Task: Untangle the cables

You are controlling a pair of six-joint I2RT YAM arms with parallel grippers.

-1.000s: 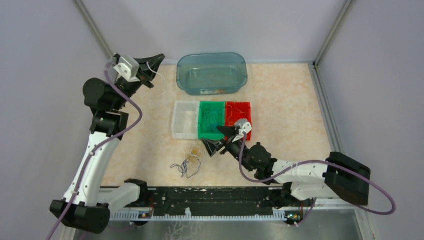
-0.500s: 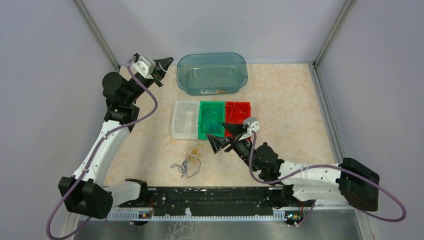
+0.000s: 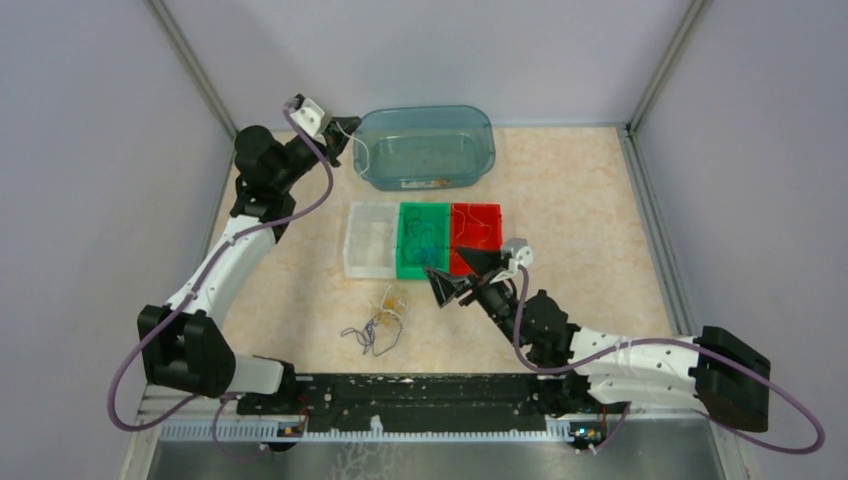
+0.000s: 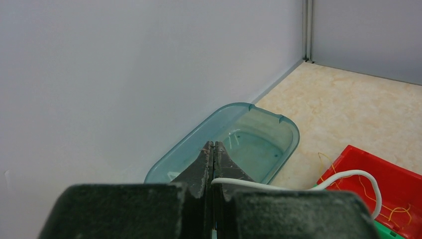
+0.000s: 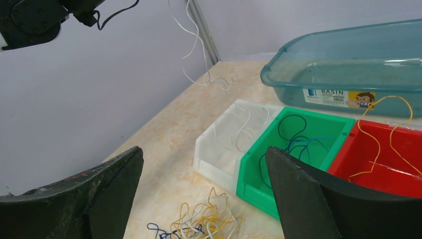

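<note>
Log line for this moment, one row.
left gripper: shut on thin white cable, beside teal plastic basin | right gripper: open, near tangled pile of thin cables

The word "BASIN" is printed in dark capitals on a white label [image 5: 341, 97] stuck to the near wall of the teal tub [image 5: 298, 74]. A small blue square logo is set to its left and a cartoon figure on yellow to its right. The finer print beneath the word is too small to be read, and no other writing can be made out.
</note>
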